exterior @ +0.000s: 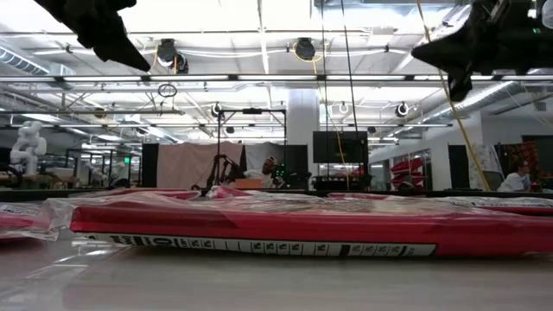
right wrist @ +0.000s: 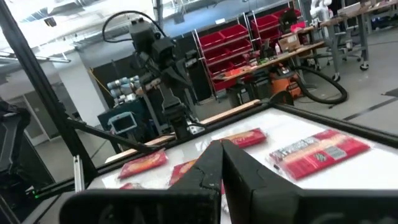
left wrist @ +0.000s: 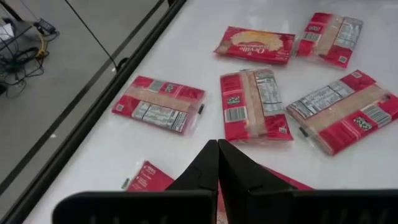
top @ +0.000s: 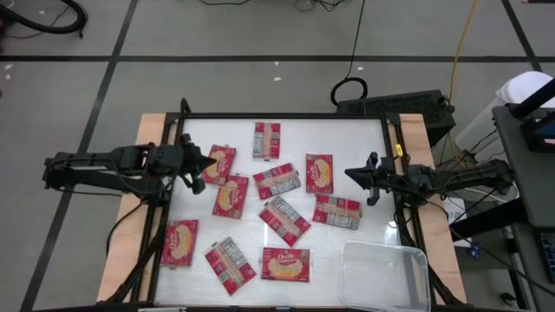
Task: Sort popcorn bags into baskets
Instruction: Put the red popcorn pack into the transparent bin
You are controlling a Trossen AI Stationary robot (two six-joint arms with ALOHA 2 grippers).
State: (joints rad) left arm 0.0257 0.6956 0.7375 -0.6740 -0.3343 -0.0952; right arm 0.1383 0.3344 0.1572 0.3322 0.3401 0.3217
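Sorting not begun: both tools, left (top: pixel 208 161) and right (top: pixel 350 172), are hovering pinched shut, empty; basket (top: pixel 384 276) holding nothing. Next: opening over a popcorn bag (top: pixel 286 218).

Grey concrete floor (top: pixel 217 87), dark tape lines crossing. Black cable loop (top: pixel 349 89) on floor behind white tabletop (top: pixel 347 143). High white ceiling with pipework, round hanging lamps (exterior: pixel 302 48). Red storage-bin shelving (right wrist: pixel 227 43) along far wall. Dark monitor screen (exterior: pixel 340 147) mid-room. Seated person (exterior: pixel 518 178) far off.
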